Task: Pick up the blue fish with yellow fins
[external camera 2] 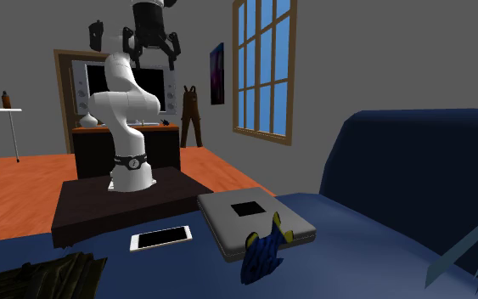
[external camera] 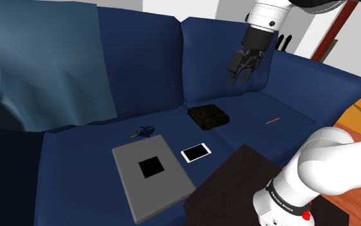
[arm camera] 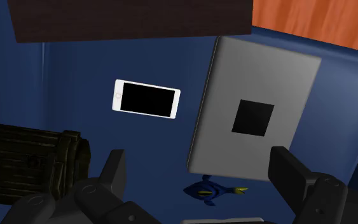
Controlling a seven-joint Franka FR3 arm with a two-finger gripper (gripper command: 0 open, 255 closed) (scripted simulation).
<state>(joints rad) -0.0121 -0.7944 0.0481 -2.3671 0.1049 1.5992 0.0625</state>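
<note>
Sim render, living room w/ a dark blue sofa (external camera: 83, 160). I'm running the white arm remotely, and the all-black claw (external camera: 238, 78) is hanging high in the upper right of the shoulder view, in front of the sofa's backrest and well apart from everything on the seat. Its fingers are standing wide apart, released, gripping nothing. In the wrist view the claw (arm camera: 199, 168) is looking straight down at the seat, prob. so I'm getting the whole layout before committing.

The target, a small blue fish w/ yellow fins (external camera: 145, 131), is lying on the seat cushion left of centre in the shoulder view, just beside the far corner of a grey laptop (external camera: 140, 186). In the second exterior view the fish (external camera 2: 265, 252) is sitting at lower centre against the laptop's (external camera 2: 254, 217) near edge; I can't tell whether they're touching. In the wrist view the fish (arm camera: 212, 189) is showing between the two fingers, next to the laptop's (arm camera: 222, 127) corner.

Also on the seat: a white phone (external camera: 195, 153) right of the laptop and a black bag (external camera: 209, 116) beyond it, both clear of the fish.

My read: approach phase, grasp not yet begun. Next move needs a descent that's keeping one finger off the laptop corner.
</note>
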